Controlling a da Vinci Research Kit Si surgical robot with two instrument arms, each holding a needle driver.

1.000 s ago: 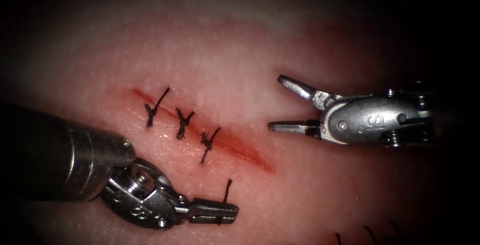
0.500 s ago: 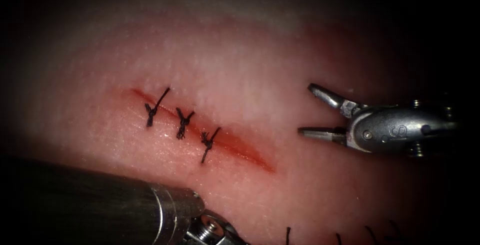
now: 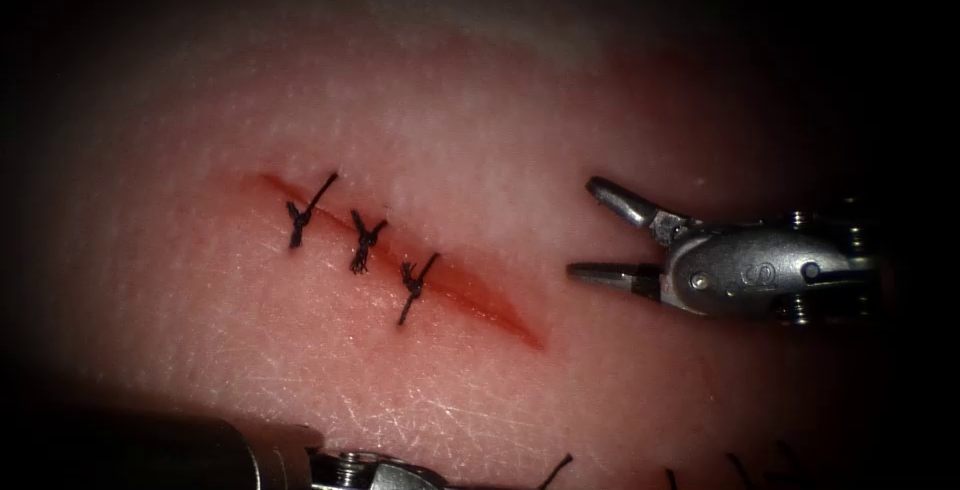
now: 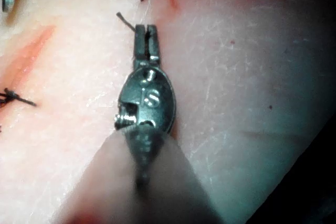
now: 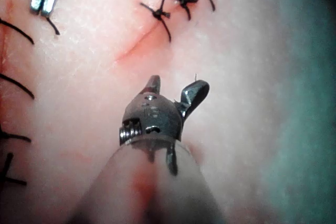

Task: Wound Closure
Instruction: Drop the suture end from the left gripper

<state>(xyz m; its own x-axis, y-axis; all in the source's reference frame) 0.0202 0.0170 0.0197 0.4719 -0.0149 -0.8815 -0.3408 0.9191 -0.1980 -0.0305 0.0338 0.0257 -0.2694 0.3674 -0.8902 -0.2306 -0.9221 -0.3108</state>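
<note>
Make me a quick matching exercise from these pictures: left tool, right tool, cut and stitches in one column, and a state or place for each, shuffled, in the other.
Things:
1. left tool
2. right tool
3. cut
4. stitches

States:
A. three knots across the cut's upper part
B. jaws shut on a short thread end
C. lower end not stitched
D. jaws open, holding nothing, right of the cut

Pairs: 1-B, 2-D, 3-C, 4-A
</note>
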